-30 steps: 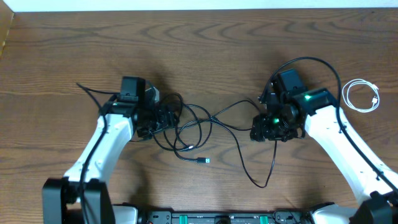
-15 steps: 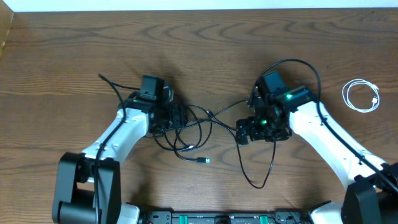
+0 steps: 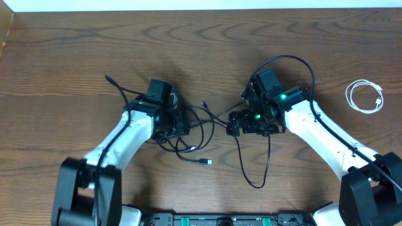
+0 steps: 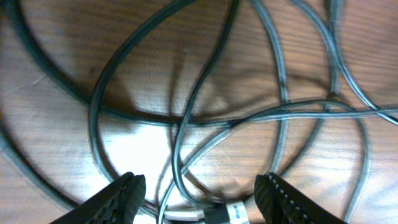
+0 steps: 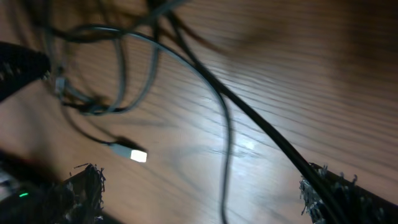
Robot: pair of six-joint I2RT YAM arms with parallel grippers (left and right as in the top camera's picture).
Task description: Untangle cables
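The wooden table (image 3: pixel 75 50) is bearing all items. The left arm (image 3: pixel 122 141) and right arm (image 3: pixel 320 132) are both reaching toward the middle. The black cables (image 4: pixel 180 121) are lying at table centre between them, looped across one another. The white cable (image 3: pixel 349 95) is lying coiled alone, well apart, near the right edge. The left gripper (image 4: pixel 202 186) is standing spread over the loops, pinching nothing. The right gripper (image 5: pixel 202 183) is standing wide apart, holding nothing. A bright-tipped plug (image 5: pixel 138 155) is lying near the tangle.

Dark wooden table (image 3: pixel 201 50), grain swirling in long waves; a white strip (image 3: pixel 201 4) runs along its far edge, a tan sliver (image 3: pixel 5 31) shows at the far-left corner.
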